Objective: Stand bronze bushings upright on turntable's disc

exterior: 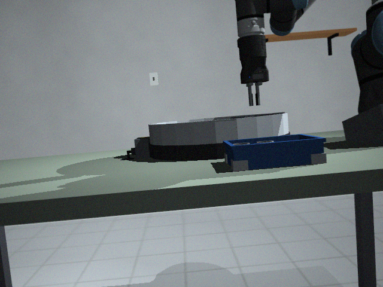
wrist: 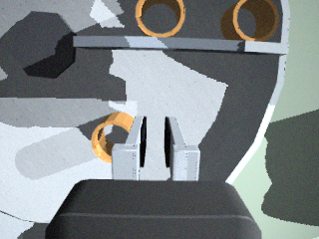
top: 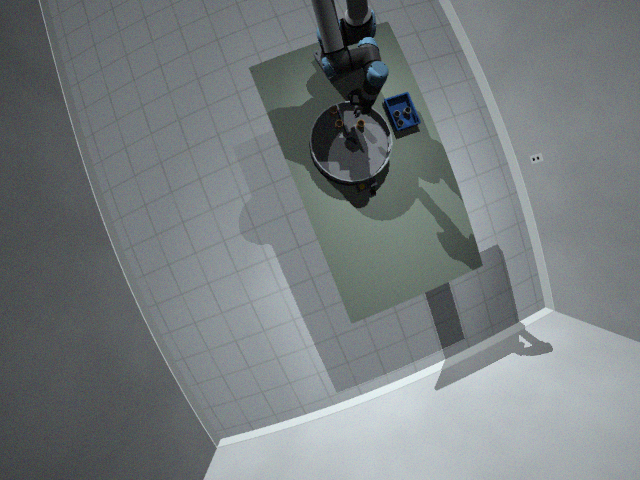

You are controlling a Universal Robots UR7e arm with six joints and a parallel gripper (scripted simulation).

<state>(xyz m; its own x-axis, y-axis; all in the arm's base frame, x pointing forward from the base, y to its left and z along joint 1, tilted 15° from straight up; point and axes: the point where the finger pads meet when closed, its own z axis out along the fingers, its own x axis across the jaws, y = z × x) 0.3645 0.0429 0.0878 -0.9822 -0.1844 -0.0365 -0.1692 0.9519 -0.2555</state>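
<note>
Three bronze bushings (wrist: 159, 12) are seen standing upright on the turntable's disc (wrist: 199, 103). Above the disc the gripper (exterior: 254, 103) is held with its fingers narrowly parted and nothing between them. Steel bushings (top: 407, 111) are left in the blue crate (exterior: 275, 151) beside the turntable.

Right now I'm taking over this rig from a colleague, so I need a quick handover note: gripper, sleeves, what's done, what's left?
Gripper: slightly open, holding nothing, hanging above the turntable.
Bronze sleeves: three on the disc, apparently upright, off the hub: near sleeve, far left sleeve, far right sleeve.
Crate: three grey-looking sleeves inside, likely steel.
Done: bronze ones seem all moved.
Left: confirm no bronze remains in the crate.
</note>
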